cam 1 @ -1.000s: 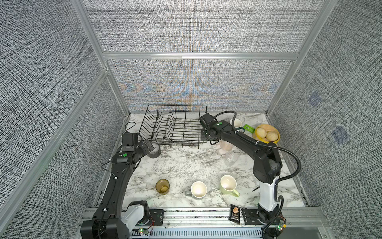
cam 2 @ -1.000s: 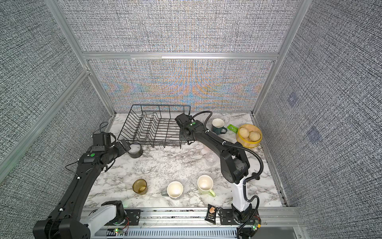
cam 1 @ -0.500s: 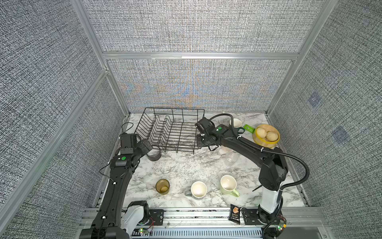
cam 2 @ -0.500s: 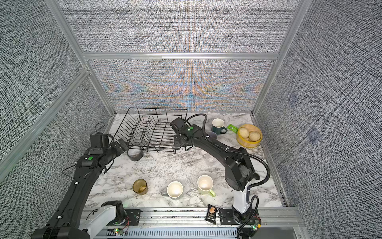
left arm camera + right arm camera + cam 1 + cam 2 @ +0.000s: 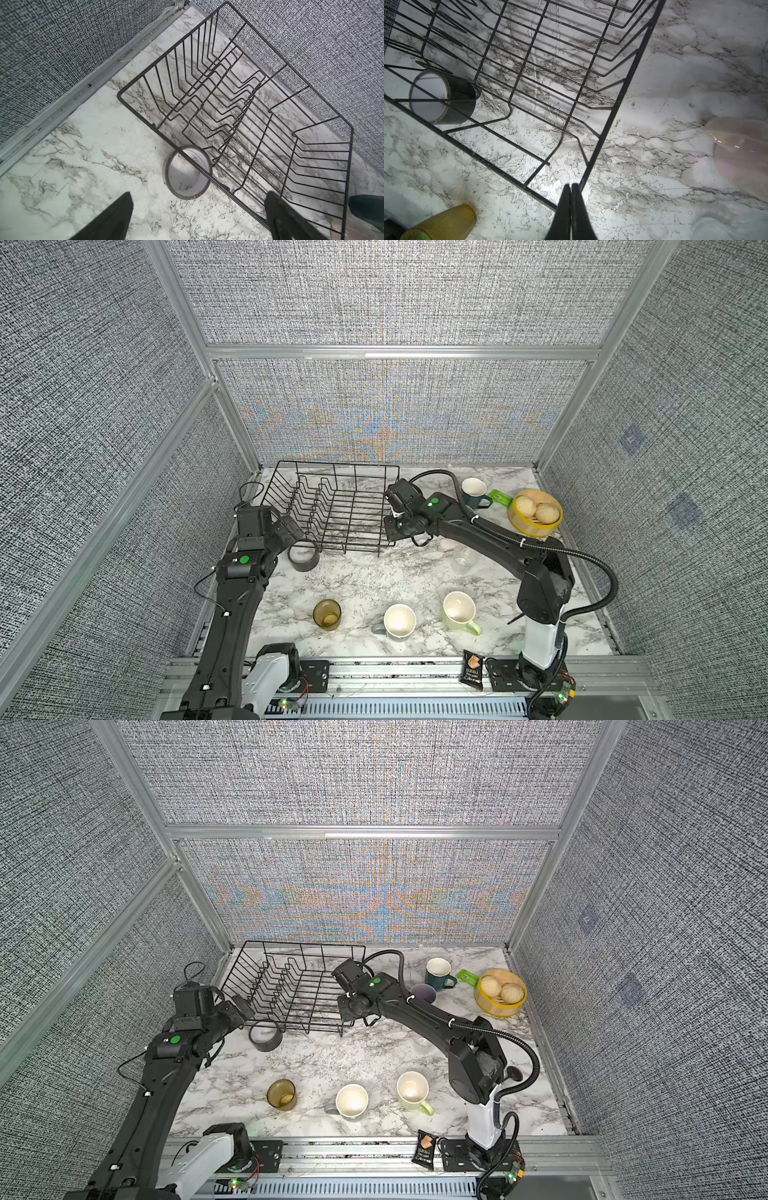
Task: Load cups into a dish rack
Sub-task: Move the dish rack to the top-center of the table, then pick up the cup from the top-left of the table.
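my r jaws, shut, at dish rack [image 5: 337, 509] near-right corner; l jaws wide at its near-left. nearest cup: pale pink mug [image 5: 423, 992], just right of r jaws.

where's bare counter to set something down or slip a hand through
Widest bare marble: between dish rack and the amber tumbler, grey mug, green mug row. Crowded at the back right: teal mug, yellow bowl, right arm.

The black wire dish rack [image 5: 332, 510] sat rear-left. The amber tumbler [image 5: 327, 615], grey mug [image 5: 399, 621] and green mug [image 5: 459, 611] stood upright along the front, with the teal mug [image 5: 474, 491], pink mug [image 5: 424, 993] and clear glass [image 5: 465, 561] to the rack's right.
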{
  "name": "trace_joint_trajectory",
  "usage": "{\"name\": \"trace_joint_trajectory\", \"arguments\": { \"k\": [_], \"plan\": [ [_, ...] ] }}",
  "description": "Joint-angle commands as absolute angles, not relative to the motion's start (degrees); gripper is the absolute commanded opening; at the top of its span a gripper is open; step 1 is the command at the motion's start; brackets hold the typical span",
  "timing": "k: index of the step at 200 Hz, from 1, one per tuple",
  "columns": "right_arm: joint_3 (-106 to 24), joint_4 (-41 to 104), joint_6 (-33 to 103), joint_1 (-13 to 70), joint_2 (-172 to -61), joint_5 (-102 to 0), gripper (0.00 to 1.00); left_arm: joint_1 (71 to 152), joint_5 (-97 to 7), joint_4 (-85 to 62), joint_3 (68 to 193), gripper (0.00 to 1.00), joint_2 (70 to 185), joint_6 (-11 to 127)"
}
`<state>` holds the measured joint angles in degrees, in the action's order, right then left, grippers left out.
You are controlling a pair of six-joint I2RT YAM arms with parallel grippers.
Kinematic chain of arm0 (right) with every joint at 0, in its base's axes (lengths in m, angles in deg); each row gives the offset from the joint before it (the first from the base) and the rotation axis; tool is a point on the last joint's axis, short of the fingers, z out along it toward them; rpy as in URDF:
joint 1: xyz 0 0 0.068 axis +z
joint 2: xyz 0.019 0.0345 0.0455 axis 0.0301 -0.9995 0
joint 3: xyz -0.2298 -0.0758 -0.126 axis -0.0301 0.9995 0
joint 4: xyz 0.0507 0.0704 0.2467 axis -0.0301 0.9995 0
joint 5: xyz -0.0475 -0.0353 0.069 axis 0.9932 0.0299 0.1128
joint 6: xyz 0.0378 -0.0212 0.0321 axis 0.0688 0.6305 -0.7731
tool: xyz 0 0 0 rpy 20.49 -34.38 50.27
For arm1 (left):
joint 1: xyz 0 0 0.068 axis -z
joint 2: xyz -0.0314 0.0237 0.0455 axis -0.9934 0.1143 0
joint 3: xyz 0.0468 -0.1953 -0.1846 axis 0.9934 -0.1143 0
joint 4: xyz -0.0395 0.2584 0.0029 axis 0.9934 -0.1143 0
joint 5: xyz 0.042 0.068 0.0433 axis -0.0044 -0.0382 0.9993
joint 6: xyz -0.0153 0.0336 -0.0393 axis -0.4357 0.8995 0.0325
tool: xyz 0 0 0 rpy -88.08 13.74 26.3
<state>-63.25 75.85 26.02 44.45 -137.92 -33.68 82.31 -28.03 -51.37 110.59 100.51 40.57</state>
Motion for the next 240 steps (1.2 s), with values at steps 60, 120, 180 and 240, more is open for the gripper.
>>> {"name": "trace_joint_trajectory", "arguments": {
  "k": [60,120,180,240],
  "plan": [
    [-69.91,77.71,20.26,43.45,-145.47,-35.06,0.51,82.29,-31.31,-50.22,110.75,0.99,103.61,39.53],
    [-73.32,79.08,20.00,43.19,-151.11,-31.61,0.48,82.29,-29.85,-49.03,108.11,0.99,104.50,36.13],
    [-75.44,78.55,20.41,41.31,-152.53,-30.01,0.12,82.29,-29.40,-48.41,107.84,0.99,105.64,36.75],
    [-77.53,76.53,14.59,38.15,-152.37,-28.40,0.00,82.29,-30.64,-45.24,105.84,0.99,106.35,35.53]
  ]
}}
